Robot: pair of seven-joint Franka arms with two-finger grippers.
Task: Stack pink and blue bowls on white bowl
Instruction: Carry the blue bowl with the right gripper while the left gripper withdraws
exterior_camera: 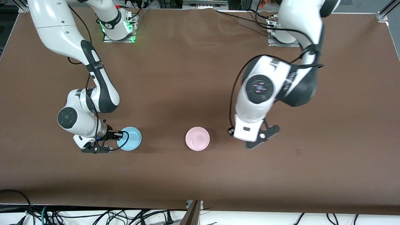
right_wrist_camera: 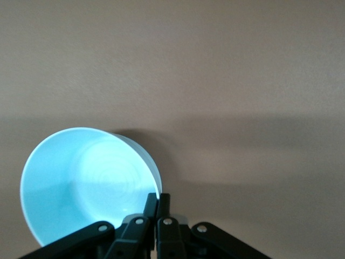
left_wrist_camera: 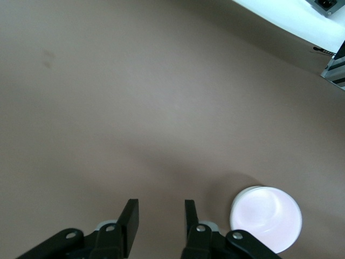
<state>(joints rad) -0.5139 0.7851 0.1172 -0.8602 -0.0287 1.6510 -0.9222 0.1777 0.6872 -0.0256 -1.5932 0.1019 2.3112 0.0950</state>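
Note:
The light blue bowl (exterior_camera: 130,139) is at the right arm's end of the table. My right gripper (exterior_camera: 119,135) is shut on its rim, one finger inside and one outside; in the right wrist view the gripper (right_wrist_camera: 157,197) holds the blue bowl (right_wrist_camera: 81,178) tilted. The pink bowl (exterior_camera: 197,138) sits near the table's middle and also shows in the left wrist view (left_wrist_camera: 267,218), with a whitish edge along its side. No separate white bowl shows. My left gripper (left_wrist_camera: 160,202) is open and empty, high over bare table beside the pink bowl.
The brown table (exterior_camera: 193,78) has only the two bowls showing on it. The arm bases stand along its far edge. Cables hang below the edge nearest the camera.

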